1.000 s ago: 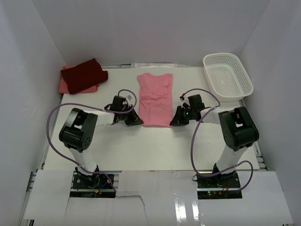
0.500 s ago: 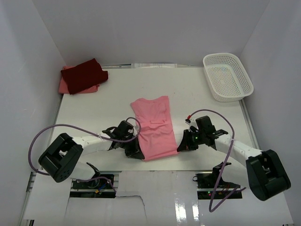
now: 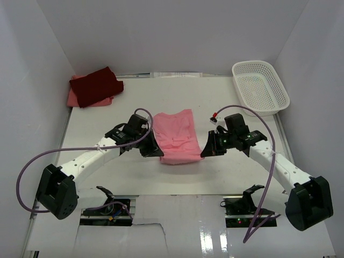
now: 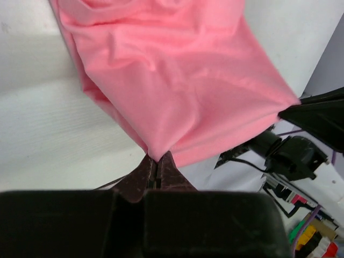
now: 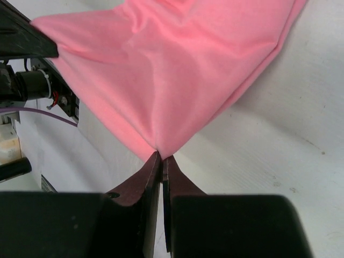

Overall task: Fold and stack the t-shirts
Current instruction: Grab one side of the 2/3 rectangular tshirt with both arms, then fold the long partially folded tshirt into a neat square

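Note:
The light pink t-shirt (image 3: 176,131) lies in the middle of the table, its near hem raised off the surface. My left gripper (image 3: 157,152) is shut on the hem's left corner, which shows in the left wrist view (image 4: 156,159) with the cloth (image 4: 172,80) stretched away from it. My right gripper (image 3: 204,151) is shut on the right corner, also seen in the right wrist view (image 5: 161,157) with the cloth (image 5: 172,70) above it. The dark maroon t-shirt (image 3: 95,85) lies folded on the salmon pink one (image 3: 72,98) at the far left corner.
A white mesh basket (image 3: 260,87) stands at the far right corner. White walls close in the table on three sides. Purple cables loop from both arms over the table's near half.
The shirt was dragged from the far middle toward the near edge. Both grippers have since lifted its near hem and carried it away from the near edge, so the shirt looks shorter.

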Robot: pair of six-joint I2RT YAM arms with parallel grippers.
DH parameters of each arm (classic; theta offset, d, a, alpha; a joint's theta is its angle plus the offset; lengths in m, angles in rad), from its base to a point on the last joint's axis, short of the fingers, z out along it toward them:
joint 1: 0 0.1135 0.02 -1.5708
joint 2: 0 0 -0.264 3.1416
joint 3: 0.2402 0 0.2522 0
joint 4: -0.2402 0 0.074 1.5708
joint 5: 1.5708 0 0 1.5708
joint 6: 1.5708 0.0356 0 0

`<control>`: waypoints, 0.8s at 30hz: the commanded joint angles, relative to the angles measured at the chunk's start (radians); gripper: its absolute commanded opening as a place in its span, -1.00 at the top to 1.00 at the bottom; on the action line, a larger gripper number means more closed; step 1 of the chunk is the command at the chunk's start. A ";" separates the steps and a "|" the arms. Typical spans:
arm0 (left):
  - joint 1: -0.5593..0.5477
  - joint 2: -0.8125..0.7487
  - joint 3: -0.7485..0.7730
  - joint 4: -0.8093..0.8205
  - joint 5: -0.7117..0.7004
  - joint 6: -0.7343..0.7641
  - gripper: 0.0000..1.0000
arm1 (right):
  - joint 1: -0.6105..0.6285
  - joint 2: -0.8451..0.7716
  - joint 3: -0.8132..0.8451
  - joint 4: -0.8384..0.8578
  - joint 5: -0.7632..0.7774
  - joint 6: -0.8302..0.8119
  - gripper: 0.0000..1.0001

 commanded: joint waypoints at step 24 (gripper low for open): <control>0.320 0.389 0.515 -0.077 0.093 0.165 1.00 | -0.065 0.595 0.629 -0.038 -0.070 -0.127 0.84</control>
